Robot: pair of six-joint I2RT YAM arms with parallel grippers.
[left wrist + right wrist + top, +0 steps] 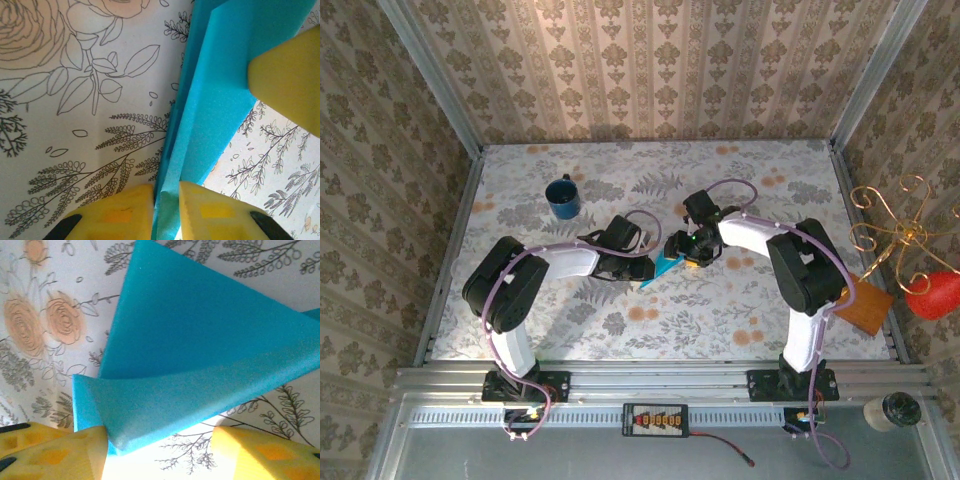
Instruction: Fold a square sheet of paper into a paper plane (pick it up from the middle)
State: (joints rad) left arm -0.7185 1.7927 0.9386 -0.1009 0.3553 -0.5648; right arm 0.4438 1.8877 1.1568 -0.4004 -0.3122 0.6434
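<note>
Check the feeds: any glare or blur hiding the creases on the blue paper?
Top external: evenly lit, sharp, but the folded turquoise paper is too small to show creases. Left wrist: paper crisp, left gripper pads slightly soft. Right wrist: glare whitens the floral tabletop within the right gripper; fold shading reads clearly.

You have the left gripper (166, 212) at the bottom centre of the frame, its two yellow pads (120, 215) drawn close on the lower edge of the folded turquoise paper (220, 75), whose layers run up between them. The paper widens toward the upper right, where another yellow pad (292, 75) overlaps its right side at the frame's edge. Beneath lies a pale tablecloth (75, 150) printed with outlined leaves and ferns, with a large rose (30, 25) at upper left.
</note>
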